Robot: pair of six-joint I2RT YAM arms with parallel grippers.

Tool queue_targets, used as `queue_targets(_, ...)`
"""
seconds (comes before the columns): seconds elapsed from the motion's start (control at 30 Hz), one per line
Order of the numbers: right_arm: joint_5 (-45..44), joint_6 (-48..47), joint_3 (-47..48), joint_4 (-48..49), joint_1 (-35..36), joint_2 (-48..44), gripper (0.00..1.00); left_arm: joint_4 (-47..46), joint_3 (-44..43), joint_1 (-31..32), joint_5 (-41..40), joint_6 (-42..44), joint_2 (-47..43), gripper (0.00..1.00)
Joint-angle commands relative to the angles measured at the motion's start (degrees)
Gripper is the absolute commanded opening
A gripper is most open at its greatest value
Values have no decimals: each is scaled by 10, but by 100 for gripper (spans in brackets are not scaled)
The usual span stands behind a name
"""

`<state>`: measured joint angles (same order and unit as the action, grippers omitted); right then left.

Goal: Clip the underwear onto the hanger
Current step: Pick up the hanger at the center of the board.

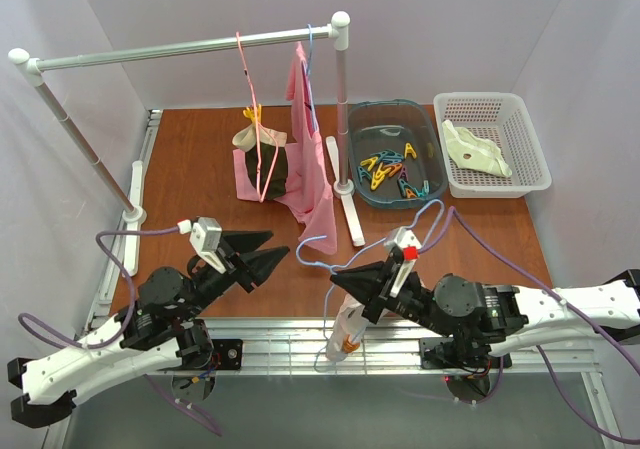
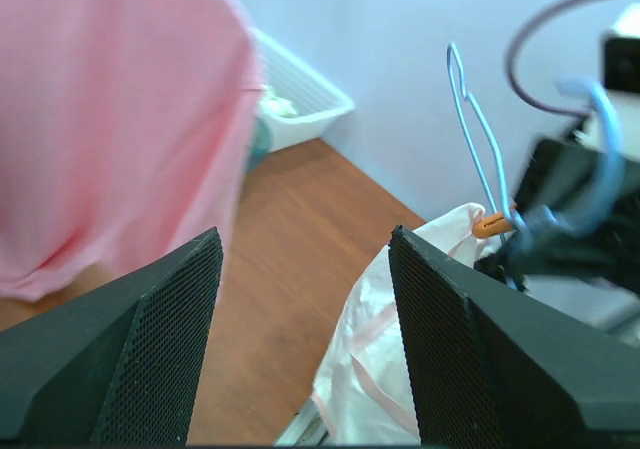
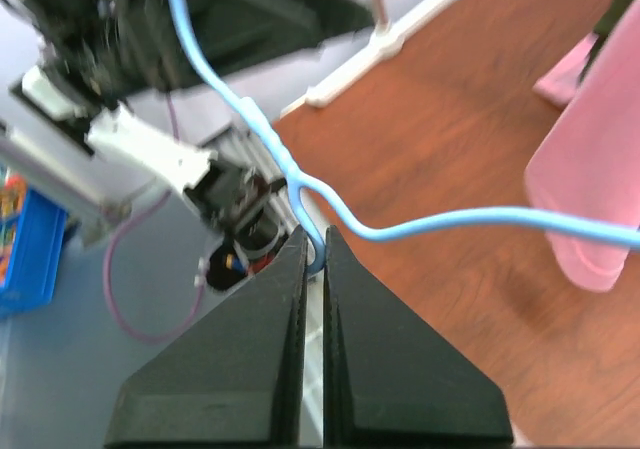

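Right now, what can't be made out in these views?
- Underwear: top view, upper end hidden under the right pincer. Absent from the right wrist view.
- Clip: left wrist view, small and blurred. Whether it bites the underwear is unclear.
- Hanger: right wrist view, cut off by the right edge.
- Pink garment: left wrist view, blurred, cut off at top and left.

A silver metal clothes rail (image 1: 190,49) stands on the brown wooden counter (image 1: 190,169). From it hang a thin pink wire hanger (image 1: 258,119) carrying dark olive-green underwear (image 1: 281,165), and a long pink cloth garment (image 1: 312,164). To the right, a teal plastic tub (image 1: 437,174) holds coloured clothes pegs (image 1: 390,169). Beside it, a white slotted basket (image 1: 540,159) holds a cream-white garment (image 1: 478,149).
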<state>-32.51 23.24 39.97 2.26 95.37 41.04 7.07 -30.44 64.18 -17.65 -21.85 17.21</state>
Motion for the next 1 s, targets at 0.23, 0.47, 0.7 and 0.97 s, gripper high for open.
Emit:
queue_targets(0.23, -104, -80, 17, 125, 3, -3, 1, -253, 78, -2, 239, 19, 83, 60)
queue_targets(0.47, -112, -82, 13, 130, 3, 0, 1, -342, 111, 0, 324, 1, 85, 60)
queue_targets(0.7, -108, -79, 4, 133, 3, -12, 1, -347, 104, 8, 337, 0, 136, 60)
queue_targets(0.97, -99, -79, 0, 135, 3, -18, 1, -323, 86, 52, 265, 22, 181, 60)
